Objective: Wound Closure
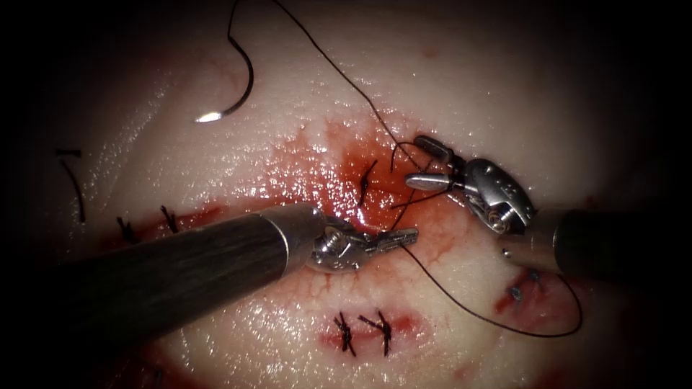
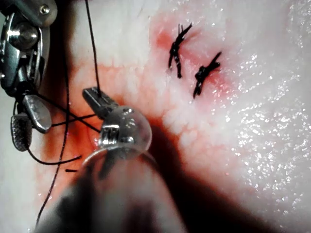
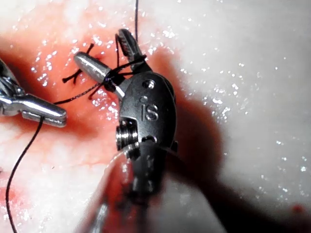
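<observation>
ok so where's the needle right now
In the endoscope view the needle lies free on the tissue, upper left of the cut, away from both tools.

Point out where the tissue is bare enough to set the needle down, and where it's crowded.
Bare tissue lies right of the thread, above the right tool. The needle lies free on bare tissue upper left. Crowded: the cut, where the left tool grips thread and the right jaws stand open.

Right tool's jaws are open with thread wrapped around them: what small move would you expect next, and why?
Probably the right tool shuts on the short thread end by the cut. The left tool grips the long thread, the needle lies free on the tissue, and loops already cross the open jaws.
</observation>
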Robot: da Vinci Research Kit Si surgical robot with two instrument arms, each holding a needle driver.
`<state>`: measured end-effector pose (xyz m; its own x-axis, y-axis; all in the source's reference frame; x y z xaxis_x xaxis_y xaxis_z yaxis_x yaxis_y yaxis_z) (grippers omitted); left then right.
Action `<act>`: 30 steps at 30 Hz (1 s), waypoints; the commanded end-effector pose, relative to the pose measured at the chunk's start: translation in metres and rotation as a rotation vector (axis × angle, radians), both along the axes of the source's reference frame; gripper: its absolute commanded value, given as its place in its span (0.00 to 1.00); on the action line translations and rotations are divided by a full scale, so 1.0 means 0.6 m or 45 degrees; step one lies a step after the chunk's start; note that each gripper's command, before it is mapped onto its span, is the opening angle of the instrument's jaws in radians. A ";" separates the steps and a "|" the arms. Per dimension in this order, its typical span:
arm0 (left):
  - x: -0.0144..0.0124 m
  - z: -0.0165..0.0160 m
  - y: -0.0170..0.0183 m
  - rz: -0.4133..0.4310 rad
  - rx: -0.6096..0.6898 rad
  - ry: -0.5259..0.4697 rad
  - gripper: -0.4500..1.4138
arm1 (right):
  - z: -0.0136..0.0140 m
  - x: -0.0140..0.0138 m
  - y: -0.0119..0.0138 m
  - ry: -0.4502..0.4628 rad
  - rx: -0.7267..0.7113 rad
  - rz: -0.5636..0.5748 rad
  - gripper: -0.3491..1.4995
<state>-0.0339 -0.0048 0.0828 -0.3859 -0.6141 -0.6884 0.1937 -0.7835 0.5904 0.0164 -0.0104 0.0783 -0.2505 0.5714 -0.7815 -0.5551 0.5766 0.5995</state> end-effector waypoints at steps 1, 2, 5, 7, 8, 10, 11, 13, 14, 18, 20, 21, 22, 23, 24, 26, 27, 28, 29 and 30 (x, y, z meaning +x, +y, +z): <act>-0.0009 0.0010 0.0001 0.000 -0.001 -0.001 0.00 | 0.0005 0.0014 -0.0006 0.005 0.002 0.005 0.53; -0.0009 0.0010 0.0001 0.000 -0.001 -0.001 0.00 | 0.0003 0.0015 -0.0005 0.006 0.004 0.005 0.52; -0.0009 0.0009 0.0001 0.000 -0.001 -0.001 0.00 | -0.0005 0.0016 -0.0003 0.002 0.003 0.006 0.40; -0.0009 0.0009 0.0001 0.000 -0.001 -0.001 0.00 | -0.0007 0.0017 -0.0003 -0.002 -0.002 0.005 0.16; -0.0009 0.0010 0.0001 0.000 -0.001 -0.001 0.00 | -0.0007 0.0018 -0.0004 -0.002 -0.002 0.005 0.00; -0.0009 0.0009 0.0000 0.000 -0.001 -0.001 0.00 | -0.0008 0.0020 -0.0003 -0.045 0.024 0.022 0.00; -0.0009 0.0009 0.0000 0.000 -0.001 0.000 0.00 | -0.0008 0.0020 -0.0003 -0.048 0.026 0.026 0.00; -0.0010 0.0008 -0.0001 -0.001 -0.001 0.000 0.00 | -0.0011 0.0021 0.0003 -0.061 0.040 0.019 0.00; -0.0010 0.0008 -0.0001 -0.001 -0.001 0.000 0.00 | -0.0011 0.0021 0.0003 -0.061 0.040 0.019 0.00; -0.0005 0.0005 0.0001 0.002 0.002 -0.003 0.00 | -0.0016 0.0023 0.0000 -0.065 0.027 0.010 0.00; 0.0001 0.0002 0.0005 0.000 0.005 -0.001 0.00 | -0.0018 0.0023 -0.0004 -0.069 0.030 0.004 0.00; 0.0018 -0.0010 0.0019 -0.012 0.014 0.015 0.00 | -0.0024 0.0024 -0.0009 -0.088 0.044 -0.014 0.00; 0.0036 -0.0023 0.0035 -0.032 0.023 0.019 0.00 | -0.0026 0.0026 -0.0013 -0.105 0.055 -0.019 0.00; 0.0036 -0.0023 0.0035 -0.032 0.023 0.019 0.00 | -0.0026 0.0026 -0.0013 -0.105 0.055 -0.019 0.00; 0.0056 -0.0036 0.0054 -0.065 0.039 0.027 0.00 | -0.0029 0.0030 -0.0017 -0.137 0.068 0.002 0.00; 0.0091 -0.0060 0.0093 -0.132 0.061 0.024 0.00 | -0.0033 0.0041 -0.0025 -0.247 0.000 0.015 0.00; 0.0102 -0.0067 0.0106 -0.156 0.077 0.022 0.00 | -0.0035 0.0045 -0.0027 -0.287 -0.021 0.008 0.00; 0.0122 -0.0081 0.0136 -0.186 0.086 0.029 0.00 | -0.0042 0.0056 -0.0032 -0.368 -0.036 -0.001 0.00; 0.0129 -0.0086 0.0148 -0.196 0.088 0.032 0.00 | -0.0044 0.0062 -0.0034 -0.390 -0.027 0.009 0.00; 0.0129 -0.0086 0.0148 -0.196 0.088 0.032 0.00 | -0.0044 0.0062 -0.0034 -0.390 -0.027 0.009 0.00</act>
<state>-0.0247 0.0053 0.0765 -0.5045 -0.4886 -0.7119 0.0788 -0.8471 0.5256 0.0197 -0.0123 0.0752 0.0094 0.5592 -0.8290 -0.7346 0.5663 0.3737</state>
